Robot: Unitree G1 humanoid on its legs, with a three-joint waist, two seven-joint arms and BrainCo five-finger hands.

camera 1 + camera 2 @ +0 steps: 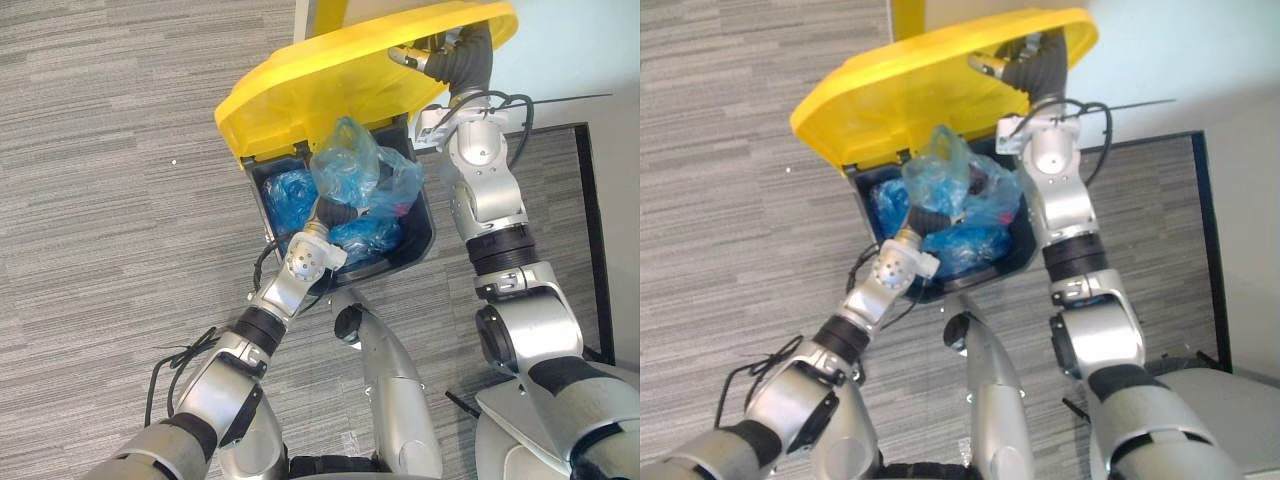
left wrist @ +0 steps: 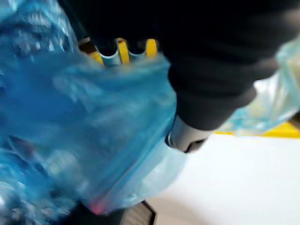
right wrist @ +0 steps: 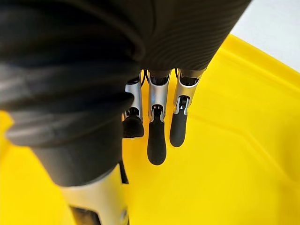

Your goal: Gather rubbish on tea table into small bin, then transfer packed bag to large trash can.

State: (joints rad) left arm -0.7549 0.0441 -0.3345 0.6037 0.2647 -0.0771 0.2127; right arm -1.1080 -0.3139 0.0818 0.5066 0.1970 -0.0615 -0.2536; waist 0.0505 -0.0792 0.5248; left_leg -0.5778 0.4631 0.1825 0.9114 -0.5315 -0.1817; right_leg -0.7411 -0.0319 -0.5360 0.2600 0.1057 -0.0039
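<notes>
A dark large trash can point(image 1: 421, 238) stands on the carpet with its yellow lid point(image 1: 330, 80) swung up. My right hand point(image 1: 424, 58) holds the lid up from underneath, its straight fingers point(image 3: 157, 136) flat against the yellow plastic. A packed translucent blue bag point(image 1: 360, 170) sits in the can's mouth, on top of other blue bags point(image 1: 288, 190) inside. My left hand point(image 1: 335, 213) reaches into the can from the front and opens against the packed bag's film. In the left wrist view the blue plastic point(image 2: 93, 117) bunches against my thumb point(image 2: 187, 137) and hides the other fingers.
Grey striped carpet point(image 1: 120, 180) surrounds the can on the left and front. A pale wall point(image 1: 580, 45) rises behind it. A dark-edged panel point(image 1: 590, 200) runs along the floor at the right.
</notes>
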